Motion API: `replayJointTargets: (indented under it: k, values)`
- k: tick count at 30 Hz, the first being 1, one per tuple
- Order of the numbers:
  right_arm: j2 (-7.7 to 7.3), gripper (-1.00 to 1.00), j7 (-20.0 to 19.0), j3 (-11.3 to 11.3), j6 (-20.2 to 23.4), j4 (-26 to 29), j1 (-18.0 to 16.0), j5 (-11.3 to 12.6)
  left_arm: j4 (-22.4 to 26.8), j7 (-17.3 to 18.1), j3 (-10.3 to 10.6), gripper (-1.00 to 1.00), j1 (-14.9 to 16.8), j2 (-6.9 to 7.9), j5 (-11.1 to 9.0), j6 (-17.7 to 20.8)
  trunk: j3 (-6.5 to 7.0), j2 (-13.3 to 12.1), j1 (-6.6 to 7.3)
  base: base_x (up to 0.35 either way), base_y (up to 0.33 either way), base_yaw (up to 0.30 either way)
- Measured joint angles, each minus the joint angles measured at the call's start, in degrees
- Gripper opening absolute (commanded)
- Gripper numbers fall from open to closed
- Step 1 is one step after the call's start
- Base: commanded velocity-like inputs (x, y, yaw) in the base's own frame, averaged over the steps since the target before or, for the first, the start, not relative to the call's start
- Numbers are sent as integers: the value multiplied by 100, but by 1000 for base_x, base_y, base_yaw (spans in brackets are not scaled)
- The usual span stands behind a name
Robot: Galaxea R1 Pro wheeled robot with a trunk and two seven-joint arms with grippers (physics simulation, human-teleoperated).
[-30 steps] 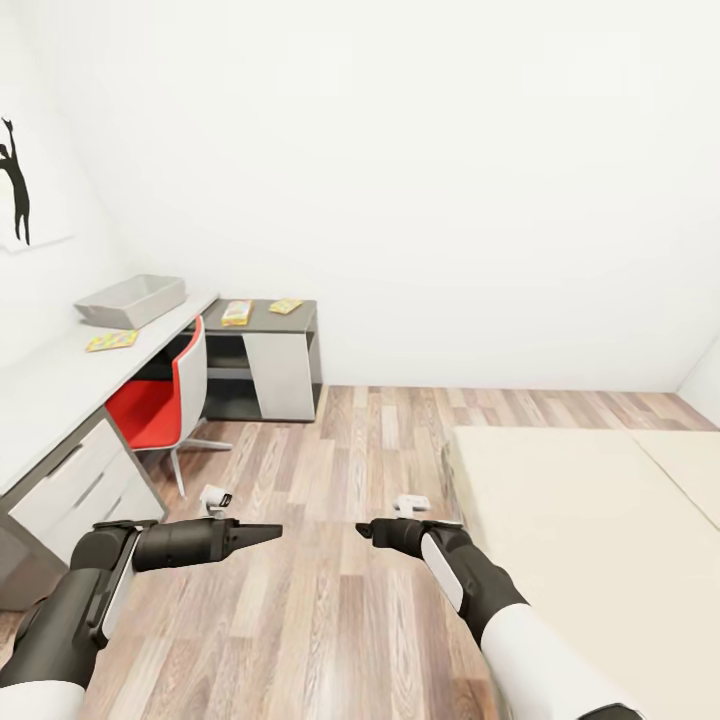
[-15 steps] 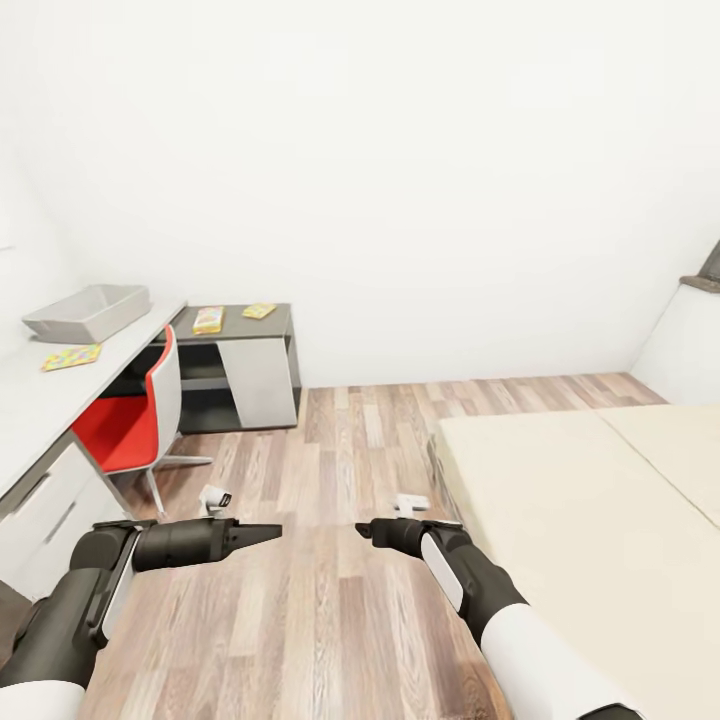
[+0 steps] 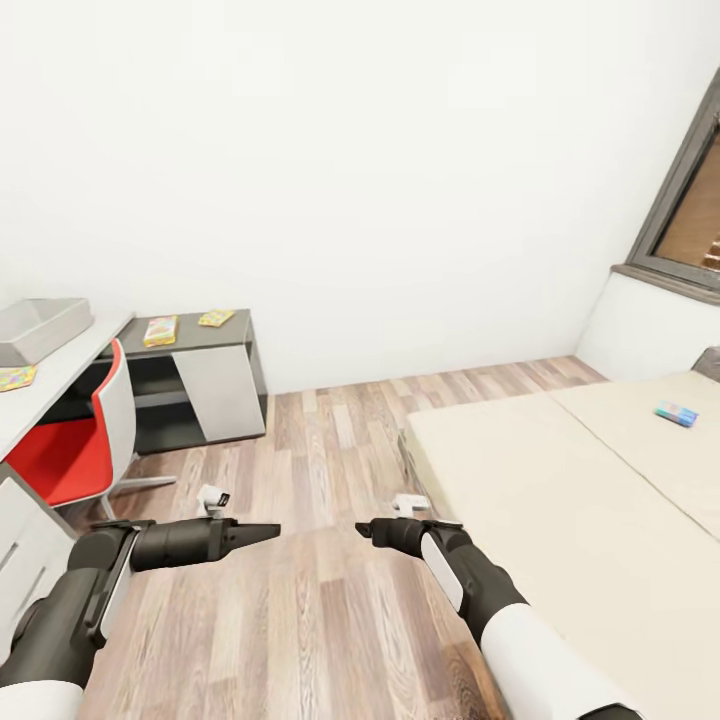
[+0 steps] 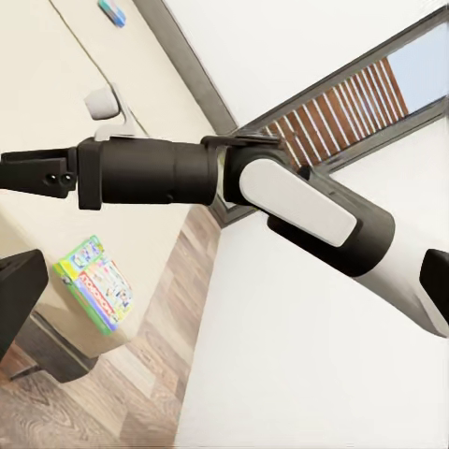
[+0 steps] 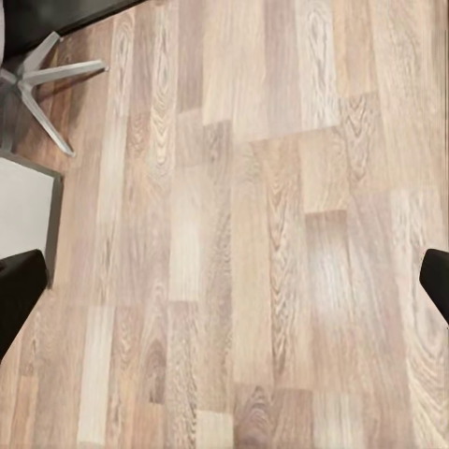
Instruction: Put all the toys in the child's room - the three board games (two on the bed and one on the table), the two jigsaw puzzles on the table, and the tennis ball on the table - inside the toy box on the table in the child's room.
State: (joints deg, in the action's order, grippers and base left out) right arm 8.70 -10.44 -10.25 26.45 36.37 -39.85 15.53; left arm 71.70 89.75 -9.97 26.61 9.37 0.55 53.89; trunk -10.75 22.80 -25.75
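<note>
Black fingers of the right tool [image 3: 368, 529] stand wide apart in the right wrist view, with only wood floor [image 5: 253, 243] between them, so it holds nothing. The left tool [image 3: 262, 533] seems apart and empty too: in its wrist view one dark finger [image 4: 19, 299] shows at each side edge. In the head view both arms are held low over the floor, in the lower half of the frame. At the right is the bed [image 3: 560, 520], and a small blue board game [image 3: 676, 413] lies on its far part, at the right edge of the frame. The left wrist view shows a second, green-edged game box [image 4: 98, 281] on the mattress near its edge. At the left edge are the toy box [image 3: 40, 328] on the pale part of the table [image 3: 228, 338], a bright jigsaw puzzle [image 3: 14, 377] in front of it, and two flat yellow boxes [image 3: 160, 330] on the dark part, behind a red chair [image 3: 70, 450]. I judge that the robot is on its way to the bed and no toy is collected yet. The next move calls for coming close to the mattress and bringing one tool down over a game box.
</note>
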Motion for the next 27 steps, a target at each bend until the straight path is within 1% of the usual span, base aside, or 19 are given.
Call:
replayJointTargets:
  k: [8,27]
  values:
    - [-7,100,0,-1,0,6,0,0,0,-3,-4,100,0,0,0,4,23,0,0,0,187,-280]
    - [-7,100,0,0,0,4,1,0,0,-19,-2,100,0,0,0,9,100,0,0,0,225,-278]
